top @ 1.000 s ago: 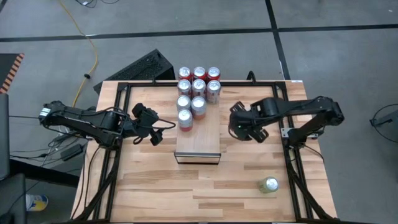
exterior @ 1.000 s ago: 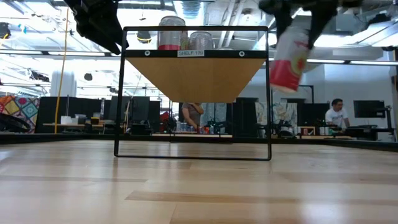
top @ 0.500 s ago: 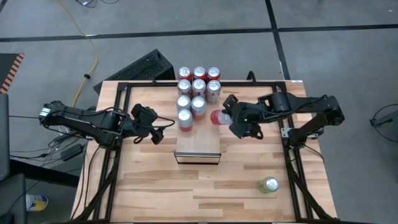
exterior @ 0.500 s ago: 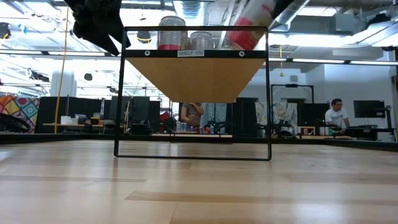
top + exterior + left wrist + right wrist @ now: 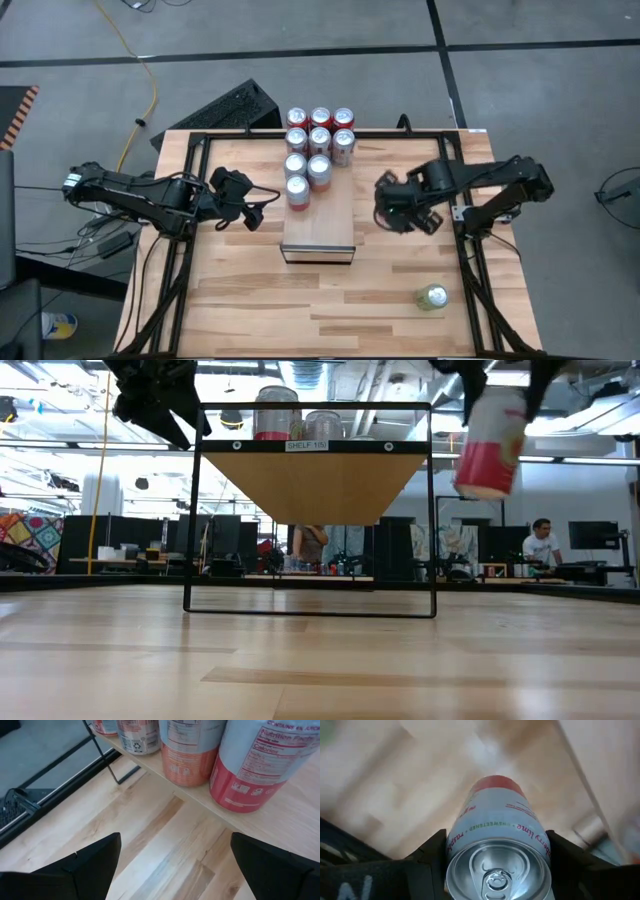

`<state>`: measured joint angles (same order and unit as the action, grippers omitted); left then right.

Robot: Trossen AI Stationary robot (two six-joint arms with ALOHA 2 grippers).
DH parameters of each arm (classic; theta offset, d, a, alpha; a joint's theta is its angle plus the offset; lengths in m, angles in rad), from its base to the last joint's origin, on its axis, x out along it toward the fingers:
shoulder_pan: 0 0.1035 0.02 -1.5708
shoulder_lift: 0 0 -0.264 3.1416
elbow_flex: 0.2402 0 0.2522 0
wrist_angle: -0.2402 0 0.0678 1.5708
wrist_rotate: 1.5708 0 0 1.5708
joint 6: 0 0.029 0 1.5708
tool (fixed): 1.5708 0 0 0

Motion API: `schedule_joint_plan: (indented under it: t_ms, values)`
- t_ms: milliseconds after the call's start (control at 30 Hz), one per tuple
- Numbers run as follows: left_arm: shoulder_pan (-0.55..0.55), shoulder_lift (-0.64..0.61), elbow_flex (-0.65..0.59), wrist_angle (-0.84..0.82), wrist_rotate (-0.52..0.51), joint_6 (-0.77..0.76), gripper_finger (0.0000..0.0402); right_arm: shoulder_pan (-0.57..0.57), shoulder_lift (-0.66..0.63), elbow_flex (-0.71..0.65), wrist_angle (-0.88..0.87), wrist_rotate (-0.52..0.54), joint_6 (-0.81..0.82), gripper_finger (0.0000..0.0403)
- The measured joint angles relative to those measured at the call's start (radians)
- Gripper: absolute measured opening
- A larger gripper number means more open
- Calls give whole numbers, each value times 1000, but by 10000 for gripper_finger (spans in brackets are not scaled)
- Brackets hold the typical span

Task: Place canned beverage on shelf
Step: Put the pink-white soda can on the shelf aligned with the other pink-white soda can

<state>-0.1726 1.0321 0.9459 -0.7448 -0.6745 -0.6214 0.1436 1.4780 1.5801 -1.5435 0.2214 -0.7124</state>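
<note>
My right gripper is shut on a red-and-silver can, held in the air to the right of the shelf at about the height of its top. From above the gripper hides the can. The right wrist view looks down on its top. The shelf's far half carries several upright cans, standing on their bases. My left gripper is open and empty, just left of the shelf, level with its nearest cans. My right gripper pinches the can's upper wall just below the rim between its two fingers, one on each side. The fingers come from above, pointing down. The can hangs below them, nearly upright with its top up, clear of the table.
A loose can lies on the tabletop near the front right. The near half of the shelf top is bare wood. Black frame rails run along the table's sides. A black wedge-shaped box lies beyond the far left corner.
My right gripper swung up and toward the shelf with the can tipped over toward the shelf's cans. It then came back toward the table's right edge and down. The can hangs nearly upright again, a little farther right than a second ago.
</note>
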Motion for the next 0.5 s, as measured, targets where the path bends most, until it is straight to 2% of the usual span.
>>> schedule_joint_plan:
  t_ms: [233, 500]
  values:
    - [0, 0, 0, -1, -29, -3, 363, 60, 0, -162, 120, -13, -141, 239]
    - [0, 0, 0, -7, -39, -3, 363, 72, 0, -332, 310, -26, -165, 259]
